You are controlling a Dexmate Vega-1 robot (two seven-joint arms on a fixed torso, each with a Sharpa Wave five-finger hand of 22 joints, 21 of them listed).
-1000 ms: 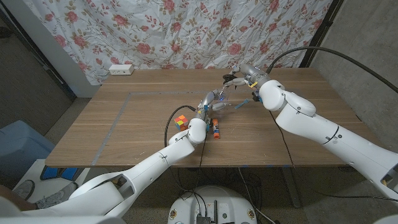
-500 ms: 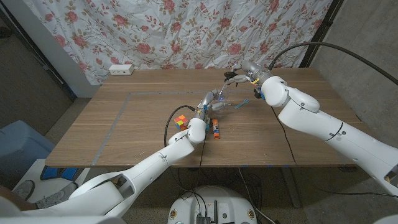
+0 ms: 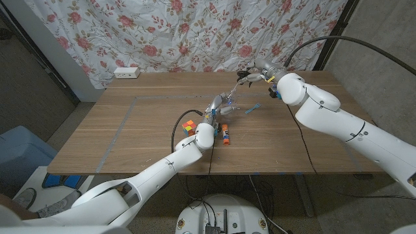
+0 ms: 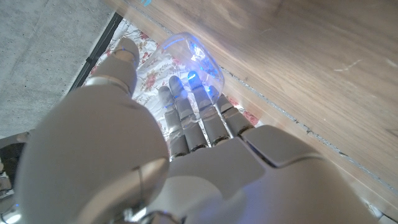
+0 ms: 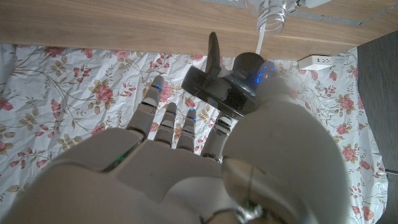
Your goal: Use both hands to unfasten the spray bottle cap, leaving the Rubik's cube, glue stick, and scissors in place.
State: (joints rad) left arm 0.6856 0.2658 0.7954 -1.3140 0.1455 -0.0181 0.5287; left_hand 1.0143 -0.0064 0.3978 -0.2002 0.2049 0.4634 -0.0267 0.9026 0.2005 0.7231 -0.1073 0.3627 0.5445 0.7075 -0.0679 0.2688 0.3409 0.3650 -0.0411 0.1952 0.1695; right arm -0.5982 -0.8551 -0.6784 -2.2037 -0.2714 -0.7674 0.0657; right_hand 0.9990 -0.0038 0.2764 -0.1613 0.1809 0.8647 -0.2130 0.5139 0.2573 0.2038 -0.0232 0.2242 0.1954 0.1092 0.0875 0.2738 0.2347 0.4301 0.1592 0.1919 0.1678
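- Clear plastic is what we see in the left hand [image 3: 218,106]: its fingers are wrapped round the rounded body of the spray bottle [image 3: 225,105], near the middle of the wooden table [image 3: 130,130]. The left wrist view shows the see-through bottle [image 4: 194,59] curving over the fingertips, lit blue.
- Black and glossy, the spray bottle cap [image 5: 217,78] is off the bottle and pinched in the right hand [image 3: 257,73], which is raised toward the far edge of the table. A thin pale dip tube [image 5: 260,38] hangs from the cap, and in the right wrist view it leads toward the bottle's open ribbed neck [image 5: 272,14].
- We see smooth white shells on both arms and grey segmented fingers on both hands.
- Rubik's cube [image 3: 188,127], a small block with orange and green faces, sits on the table just beside the left wrist, on its left.
- Glue stick [image 3: 225,135], a short cylinder with orange and dark bands, lies on the table just right of the left wrist.
- Scissors [image 3: 251,109] with light blue handles lie flat on the table between the two hands, apart from both.
- White power strip [image 3: 126,72] rests at the table's far left corner.
- Pale tape lines [image 3: 122,128] mark a rectangle on the wood grain.
- Floral curtain [image 3: 195,32], white with pink roses, hangs behind the far edge.
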